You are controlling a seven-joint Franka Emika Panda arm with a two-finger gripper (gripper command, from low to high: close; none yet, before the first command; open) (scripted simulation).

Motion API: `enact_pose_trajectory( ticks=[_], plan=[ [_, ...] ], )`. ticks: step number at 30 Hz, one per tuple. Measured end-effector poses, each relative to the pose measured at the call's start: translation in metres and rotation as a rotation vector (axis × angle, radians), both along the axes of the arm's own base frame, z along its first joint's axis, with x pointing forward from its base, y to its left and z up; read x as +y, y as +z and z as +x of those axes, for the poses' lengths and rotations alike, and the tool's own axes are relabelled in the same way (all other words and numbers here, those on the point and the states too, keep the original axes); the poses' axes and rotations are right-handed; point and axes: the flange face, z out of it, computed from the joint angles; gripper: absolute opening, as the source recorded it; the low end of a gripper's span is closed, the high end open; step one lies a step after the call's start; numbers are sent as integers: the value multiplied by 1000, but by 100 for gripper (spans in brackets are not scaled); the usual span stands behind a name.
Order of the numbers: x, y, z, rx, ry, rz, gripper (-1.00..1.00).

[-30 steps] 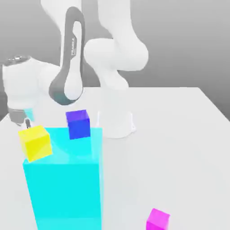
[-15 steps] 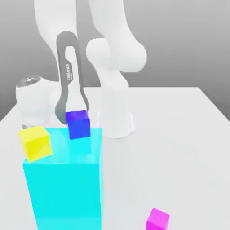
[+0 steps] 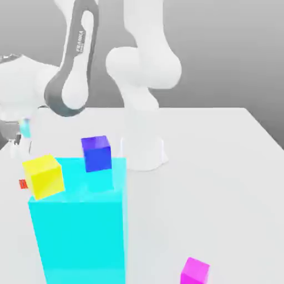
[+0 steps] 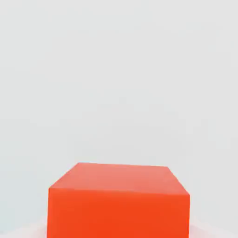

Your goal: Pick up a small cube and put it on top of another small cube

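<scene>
Standing before the white table (image 3: 222,166), I am looking at the arm reaching out towards the exterior view's left, with its gripper (image 3: 20,143) pointing down over the table edge. The fingers are sitting open, with a gap between them. They are not pinching anything. A small red cube (image 3: 23,183) is showing as a thin sliver below the fingers in the exterior view, with bare table visible between the two. In the hand view the same red cube (image 4: 118,200) is appearing large and close under the hand, its top face and one side face showing, and plain white table lying beyond it. Just beside the red cube, on the side away from the fingers, a yellow cube (image 3: 43,176) is sitting tilted at the upper corner of a tall cyan see-through block (image 3: 80,233). A blue cube (image 3: 97,153) is standing farther from the fingers, at the far top edge of that cyan block. Whether the block is an open container or a solid body I cannot tell. I also cannot tell whether the yellow and blue cubes are resting on it, in it or behind it. A magenta cube (image 3: 195,272) is lying on the table well apart from the fingers, past the cyan block. No cube is standing on top of another cube.
</scene>
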Motion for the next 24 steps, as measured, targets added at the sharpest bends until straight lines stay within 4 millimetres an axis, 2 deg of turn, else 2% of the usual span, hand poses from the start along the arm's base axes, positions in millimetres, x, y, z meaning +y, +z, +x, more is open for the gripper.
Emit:
enact_pose_trajectory(
  ticks=[1,2,4,9,12,14,16,18,19,24],
  plan=[
    [-5,14,8,-10,-15,8,-100],
    [0,28,18,-17,5,15,-100],
    [19,56,40,-24,81,26,-100],
    [95,128,80,-17,327,28,-100],
    [146,171,90,0,474,11,-100],
    [182,196,89,19,573,-11,-100],
    [203,188,87,37,639,-31,-100],
    [208,163,87,41,655,-37,-100],
    [209,149,86,42,658,-37,100],
    [209,149,86,42,658,-37,100]
  ],
)
